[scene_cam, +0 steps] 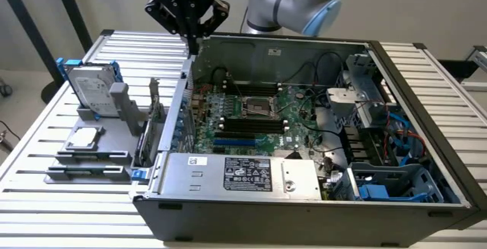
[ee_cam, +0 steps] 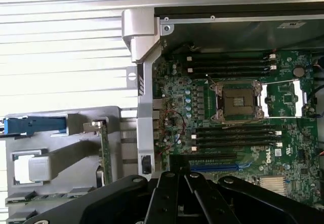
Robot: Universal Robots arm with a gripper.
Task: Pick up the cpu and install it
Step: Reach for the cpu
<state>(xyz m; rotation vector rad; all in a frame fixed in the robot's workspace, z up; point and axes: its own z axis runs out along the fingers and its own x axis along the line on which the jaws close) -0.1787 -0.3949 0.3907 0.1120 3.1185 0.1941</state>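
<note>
The cpu (scene_cam: 84, 138), a small flat silver square, lies on the grey fixture (scene_cam: 91, 169) at the exterior view's left, outside the computer case. My black gripper (scene_cam: 194, 44) hangs above the case's far left wall, well away from the cpu, its fingers shut and holding nothing. The open cpu socket (scene_cam: 259, 107) sits in the middle of the green motherboard (scene_cam: 297, 129). In the wrist view my shut gripper (ee_cam: 183, 176) is over the motherboard's edge, with the bare socket (ee_cam: 236, 102) beyond it.
A silver hard drive with a blue bracket (scene_cam: 91, 89) stands upright on the fixture behind the cpu. The case holds a power supply (scene_cam: 243, 175), black cables (scene_cam: 323, 98) and a drive cage (scene_cam: 380, 183). The slatted metal table (scene_cam: 45, 215) surrounds the case.
</note>
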